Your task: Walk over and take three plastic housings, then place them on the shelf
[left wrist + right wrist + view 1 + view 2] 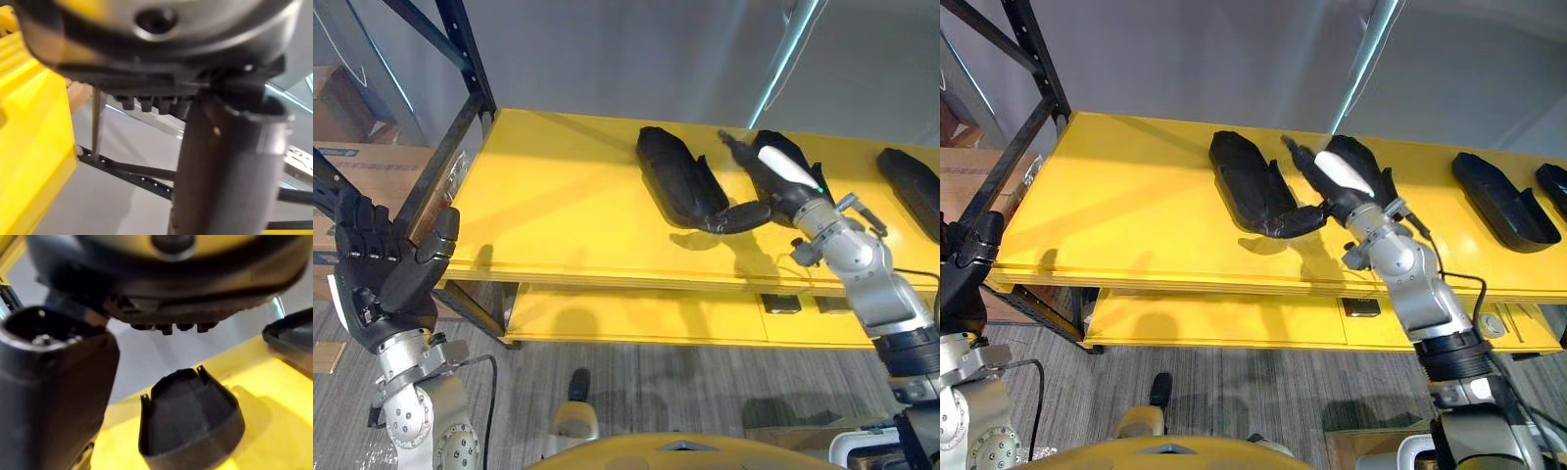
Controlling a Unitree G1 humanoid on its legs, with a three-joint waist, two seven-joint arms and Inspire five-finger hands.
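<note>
Four black plastic housings lie in a row on the top board of a yellow shelf [558, 196], none of them lifted. The first housing [677, 176] sits near the middle of the board, the second housing [1363, 155] is just beside it, and the third housing [1503, 201] is well apart towards the robot's right. The right robot hand [795, 191] hangs over the second housing with its fingers straight and spread, clamped on nothing. Its thumb reaches across to the near end of the first housing, though whether it touches cannot be told. The left robot hand [382, 269] is raised off the shelf's left corner, fingers upright and apart, holding nothing. A lower yellow tier [636, 318] shows beneath the board, a black steel frame [460, 39] rises at the left end, and cardboard boxes [372, 162] stand beyond it.
</note>
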